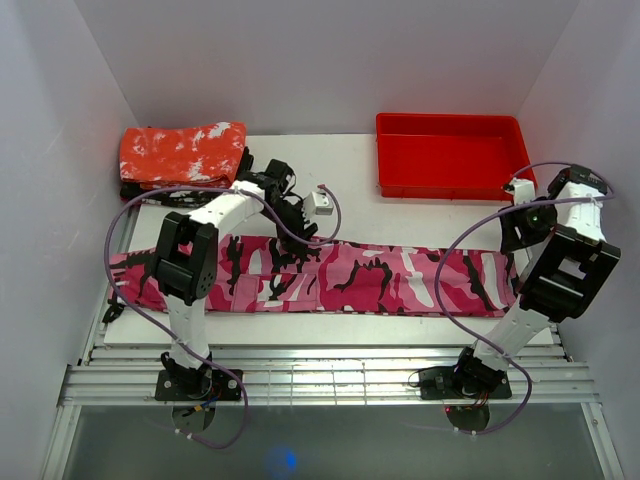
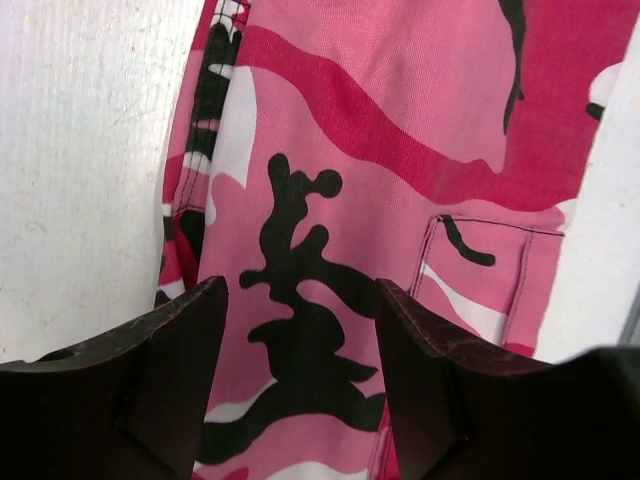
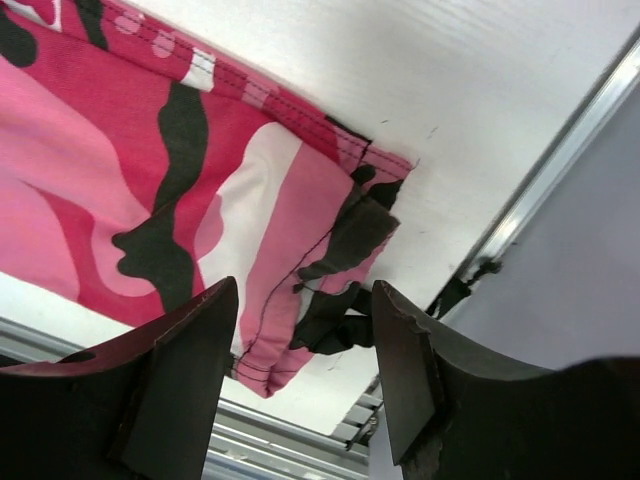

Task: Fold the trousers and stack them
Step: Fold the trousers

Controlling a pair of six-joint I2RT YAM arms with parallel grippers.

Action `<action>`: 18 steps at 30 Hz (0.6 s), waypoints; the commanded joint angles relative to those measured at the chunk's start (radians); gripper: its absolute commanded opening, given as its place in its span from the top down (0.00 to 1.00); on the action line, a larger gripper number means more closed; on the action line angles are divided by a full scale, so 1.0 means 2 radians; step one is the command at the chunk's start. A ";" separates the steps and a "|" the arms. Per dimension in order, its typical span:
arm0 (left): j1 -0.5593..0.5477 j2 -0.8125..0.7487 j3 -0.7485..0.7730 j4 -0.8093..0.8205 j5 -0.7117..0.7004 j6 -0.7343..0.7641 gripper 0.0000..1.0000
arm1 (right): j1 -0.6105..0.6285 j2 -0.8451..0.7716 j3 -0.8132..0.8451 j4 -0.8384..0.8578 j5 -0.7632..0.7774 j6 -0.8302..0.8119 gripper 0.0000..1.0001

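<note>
Both left hand [image 2: 300, 290] and right hand [image 3: 305, 290] overhang trousers [image 1: 380, 275].

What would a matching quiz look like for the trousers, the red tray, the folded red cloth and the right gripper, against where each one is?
Things:
1 trousers
2 red tray
3 folded red cloth
4 right gripper

Places:
A far left of the table
B open above the trousers' right end
C spread across the table's middle
D far right of the table

Pairs: 1-C, 2-D, 3-A, 4-B
</note>
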 commanded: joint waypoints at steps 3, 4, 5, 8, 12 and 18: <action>-0.015 0.001 -0.022 0.064 -0.040 0.024 0.32 | -0.008 -0.014 -0.018 -0.043 -0.039 0.033 0.39; -0.019 0.002 -0.025 0.070 -0.043 0.026 0.33 | -0.008 -0.014 -0.024 -0.042 -0.041 0.038 0.42; -0.021 0.004 -0.027 0.082 -0.048 0.027 0.34 | -0.008 -0.013 -0.030 -0.041 -0.044 0.044 0.43; -0.032 0.003 -0.040 0.111 -0.059 0.037 0.35 | -0.011 -0.012 -0.050 -0.025 -0.051 0.057 0.45; -0.043 0.009 -0.045 0.126 -0.061 0.047 0.37 | -0.013 -0.011 -0.068 -0.002 -0.060 0.077 0.45; -0.049 0.021 -0.035 0.132 -0.065 0.047 0.38 | -0.013 0.001 -0.077 0.030 -0.056 0.097 0.45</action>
